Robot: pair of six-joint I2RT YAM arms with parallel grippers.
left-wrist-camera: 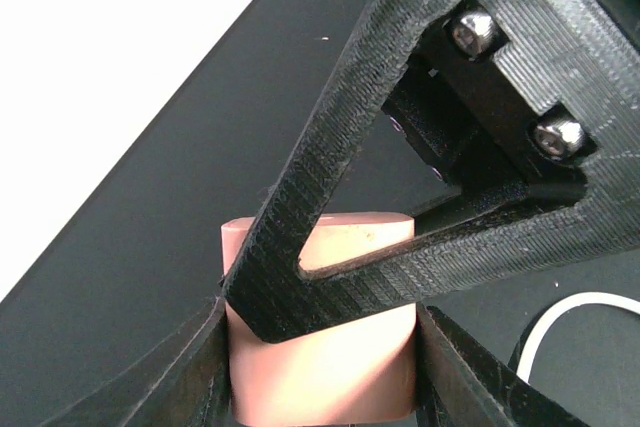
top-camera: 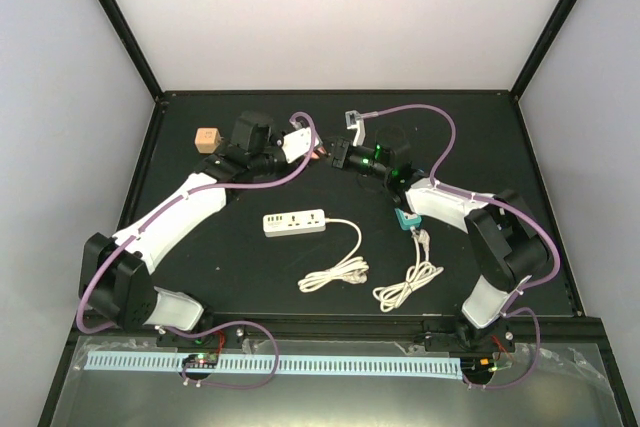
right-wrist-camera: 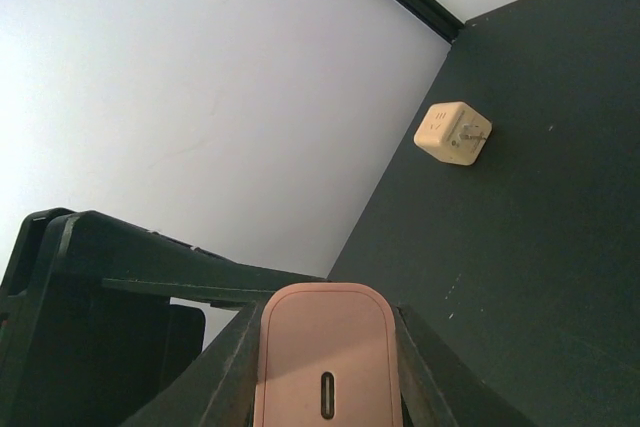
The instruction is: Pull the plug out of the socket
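A pink plug block [left-wrist-camera: 330, 387] is held above the table at the back centre, between the two arms [top-camera: 317, 154]. My left gripper [left-wrist-camera: 320, 377] is shut on its two sides. My right gripper [right-wrist-camera: 328, 377] is shut on the same block, whose face shows a narrow slot [right-wrist-camera: 327, 394]. A black finger of the right gripper [left-wrist-camera: 400, 147] crosses in front of the block in the left wrist view. In the top view the left gripper [top-camera: 303, 145] and right gripper [top-camera: 330, 155] face each other. I cannot tell where the plug and socket join.
A tan cube adapter [top-camera: 207, 139] sits at the back left, also in the right wrist view [right-wrist-camera: 453, 133]. A white power strip [top-camera: 295, 222] with a coiled cable [top-camera: 335, 272] lies mid-table. A teal power strip with a second white cable [top-camera: 408, 282] lies to its right.
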